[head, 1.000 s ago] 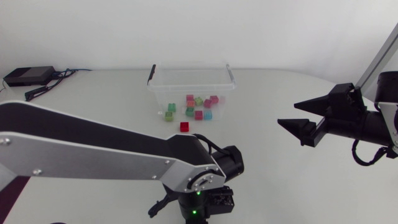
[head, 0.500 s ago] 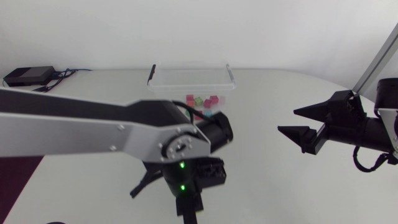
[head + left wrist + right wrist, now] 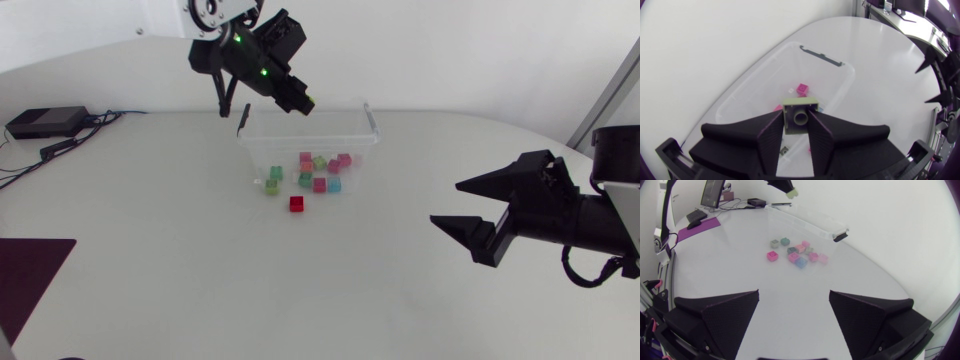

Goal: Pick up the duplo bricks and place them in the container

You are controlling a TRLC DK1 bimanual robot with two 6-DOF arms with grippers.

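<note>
Overhead, the left claw (image 3: 298, 100) is gripping a pale green duplo brick (image 3: 800, 117) above the clear container (image 3: 372, 125), with coloured bricks (image 3: 320, 172) showing through its front wall. A red brick (image 3: 296, 203) is sitting on the white surface (image 3: 150, 220) just in front. The right claw (image 3: 447, 203) is hanging wide open, well apart.

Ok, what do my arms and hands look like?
Both hands are matte black, each with two broad wedge-shaped fingers. The left hand has green lights on its black wrist, below a silver-grey link. The right hand has a black cable looping behind its wrist.
</note>
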